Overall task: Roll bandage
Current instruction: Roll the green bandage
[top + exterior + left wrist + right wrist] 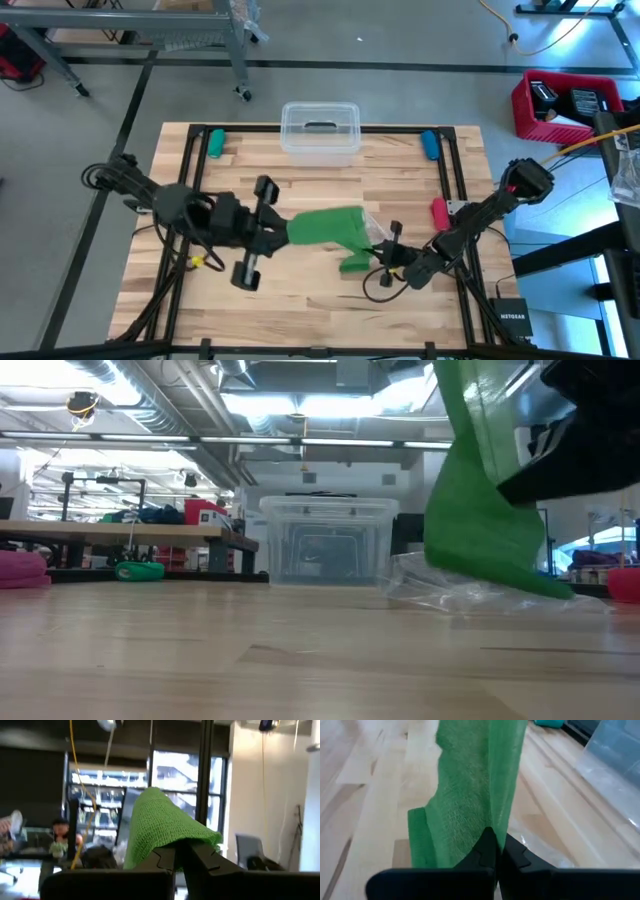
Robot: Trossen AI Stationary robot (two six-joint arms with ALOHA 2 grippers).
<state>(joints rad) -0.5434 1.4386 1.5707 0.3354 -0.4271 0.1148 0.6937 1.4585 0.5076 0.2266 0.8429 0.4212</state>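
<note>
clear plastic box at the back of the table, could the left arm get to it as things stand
Probably not right now: the left gripper is shut on the bandage, which the right gripper also pinches. The way to the clear plastic box looks otherwise free.

In the low view, the bandage (480, 510) runs off the top edge, so its upper end is unseen, and its lower part hides some of the clear plastic bag (480, 592) beneath it. The right wrist view crops the bandage too.
</note>
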